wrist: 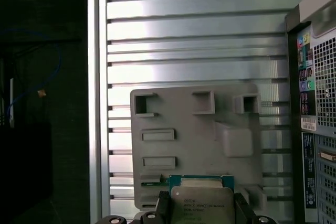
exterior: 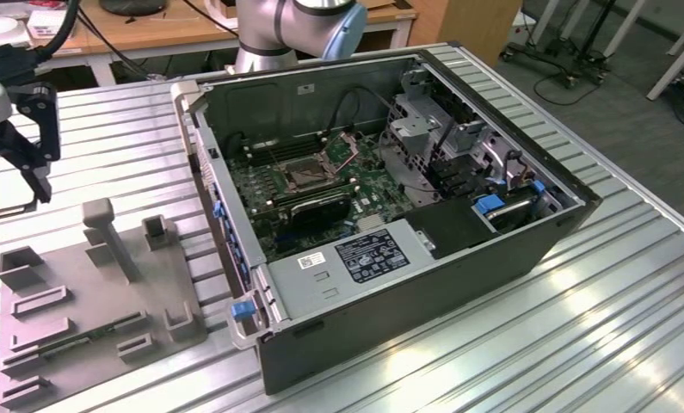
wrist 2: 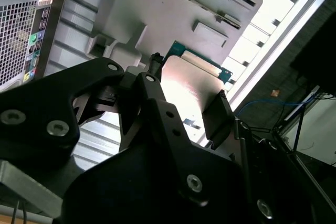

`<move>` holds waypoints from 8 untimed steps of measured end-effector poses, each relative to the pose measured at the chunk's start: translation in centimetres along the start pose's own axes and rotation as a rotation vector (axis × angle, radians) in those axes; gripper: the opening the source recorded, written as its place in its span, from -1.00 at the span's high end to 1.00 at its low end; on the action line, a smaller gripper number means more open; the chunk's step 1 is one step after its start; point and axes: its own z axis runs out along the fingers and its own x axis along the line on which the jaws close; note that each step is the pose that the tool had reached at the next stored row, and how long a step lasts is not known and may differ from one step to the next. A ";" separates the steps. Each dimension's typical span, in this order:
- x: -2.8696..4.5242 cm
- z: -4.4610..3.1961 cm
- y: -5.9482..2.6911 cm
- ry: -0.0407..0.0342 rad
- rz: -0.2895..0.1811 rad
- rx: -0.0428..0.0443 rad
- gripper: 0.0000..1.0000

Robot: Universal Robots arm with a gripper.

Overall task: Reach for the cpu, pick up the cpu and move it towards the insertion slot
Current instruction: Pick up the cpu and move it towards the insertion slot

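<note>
From the exterior view I see my black two-fingered gripper point(exterior: 34, 172) hanging off the arm at about 9 o'clock, above the grey plastic parts tray point(exterior: 89, 327) that sits at 7 o'clock on the ribbed metal table point(exterior: 617, 327). The open black computer case point(exterior: 399, 215) fills the middle, and the square silver-framed insertion slot point(exterior: 301, 175) lies on its green board, well apart from the gripper.

In the second wrist view the black fingers point(wrist 2: 218, 116) are pinched on the flat square cpu with its silvery metal top point(wrist 2: 191, 90), one on each opposite edge, with the tray below it.

In the first wrist view the cpu point(wrist: 201, 203) sits at 6 o'clock between the fingertips, over the tray's near edge.

My worry: the hold is only on thin edges, so I judge a jolt could tilt or drop the chip. Crossing the case wall point(exterior: 210, 172) too low could knock it loose.
</note>
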 end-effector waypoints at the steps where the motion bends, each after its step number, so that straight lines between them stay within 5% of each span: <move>1: -0.07 0.01 0.00 -0.0001 0.000 0.0000 -0.09; 8: -0.62 0.02 0.02 -0.0001 0.000 0.0000 -0.09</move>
